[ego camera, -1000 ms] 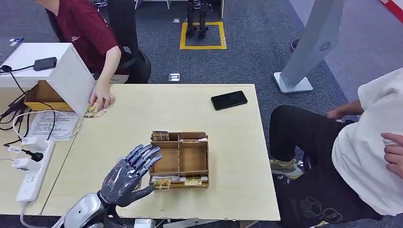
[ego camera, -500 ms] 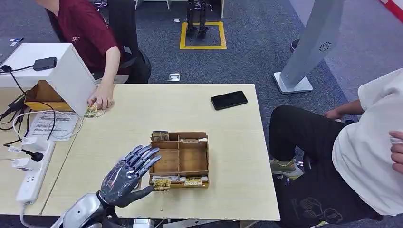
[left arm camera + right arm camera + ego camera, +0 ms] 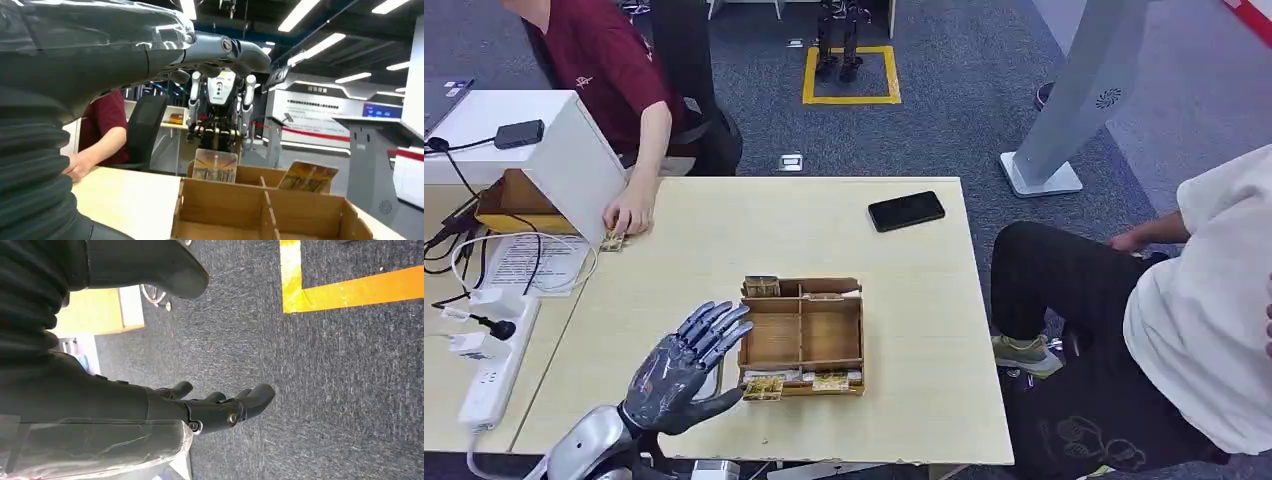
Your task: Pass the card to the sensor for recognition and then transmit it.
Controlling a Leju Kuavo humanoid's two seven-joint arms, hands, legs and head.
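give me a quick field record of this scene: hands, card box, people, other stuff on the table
left hand: open, fingers spread, over the table beside the box
right hand: hangs over carpet, holding nothing
card box: cardboard, divided, cards standing along its near and far edges
person's hand: on a card by the white housing
phone: far right of table

A compartmented brown cardboard tray (image 3: 803,335) sits on the pale wooden table (image 3: 724,240), cards standing along its near and far edges. The robot's left hand (image 3: 679,368) hovers just left of it. A flat black phone (image 3: 906,211) lies beyond it to the right. A slanted white box (image 3: 544,150) stands at the table's far left, with a person's hand (image 3: 629,212) beside it.
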